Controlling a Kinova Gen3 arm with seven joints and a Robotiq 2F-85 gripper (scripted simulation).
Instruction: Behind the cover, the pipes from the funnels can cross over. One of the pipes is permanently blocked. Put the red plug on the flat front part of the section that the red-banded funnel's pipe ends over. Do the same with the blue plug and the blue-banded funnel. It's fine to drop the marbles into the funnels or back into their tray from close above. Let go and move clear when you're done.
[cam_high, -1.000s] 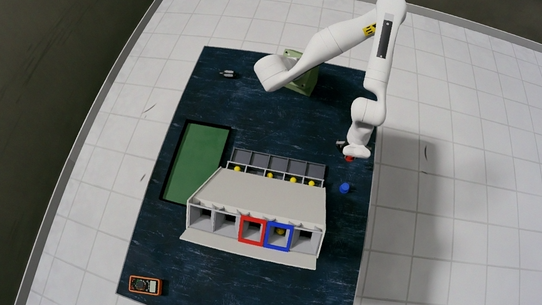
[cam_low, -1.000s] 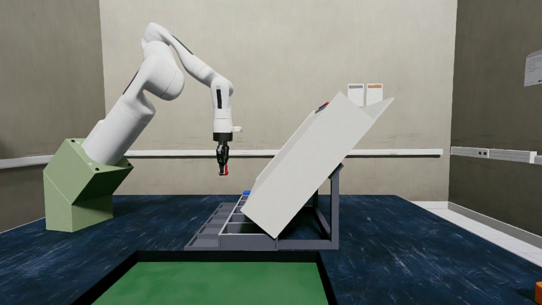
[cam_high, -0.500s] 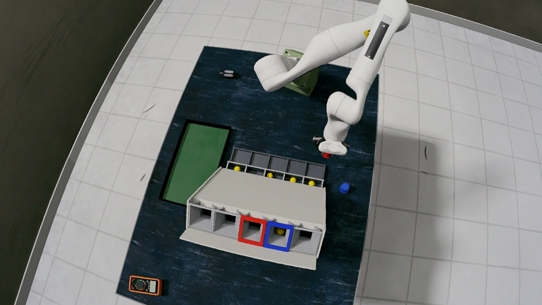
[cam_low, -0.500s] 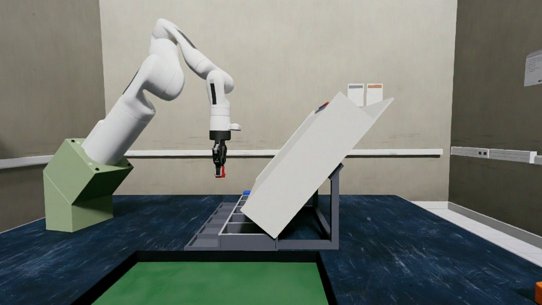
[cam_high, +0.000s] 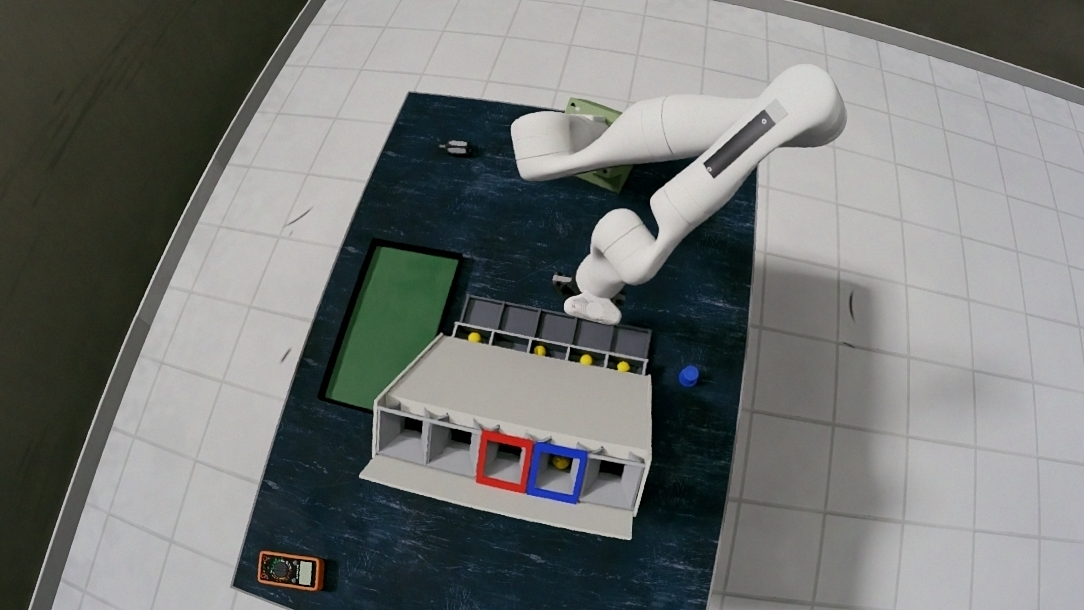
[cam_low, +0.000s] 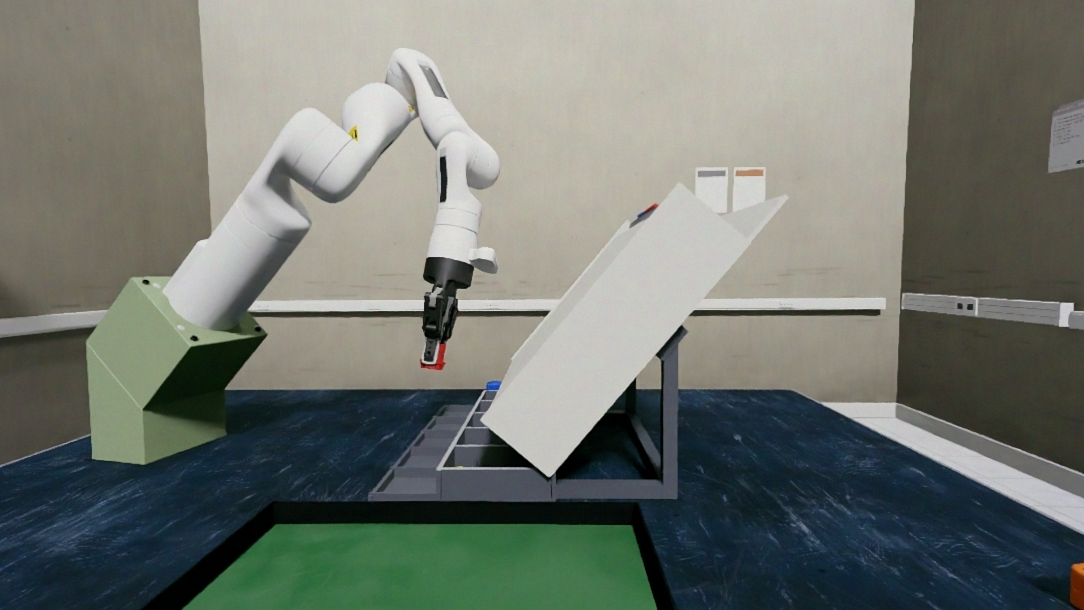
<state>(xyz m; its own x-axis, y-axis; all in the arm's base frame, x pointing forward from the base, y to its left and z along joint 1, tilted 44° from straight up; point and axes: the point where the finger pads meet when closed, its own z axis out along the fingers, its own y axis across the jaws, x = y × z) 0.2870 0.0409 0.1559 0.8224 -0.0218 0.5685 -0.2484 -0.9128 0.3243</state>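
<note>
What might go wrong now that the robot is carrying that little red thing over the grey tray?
1. The hand grips the red plug only at its fingertips, high above the tray's flat front sections; a slip could send it bouncing into the wrong section.
2. Four sections hold yellow marbles, so choosing the wrong one looks easy.
3. The blue plug stands close beside the tray and might get knocked on a later pass.

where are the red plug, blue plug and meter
red plug [cam_low: 432,364], exterior view, its bottom edge below the gripper
blue plug [cam_high: 688,375], top view, its cap
meter [cam_high: 291,569], top view, its face
</note>
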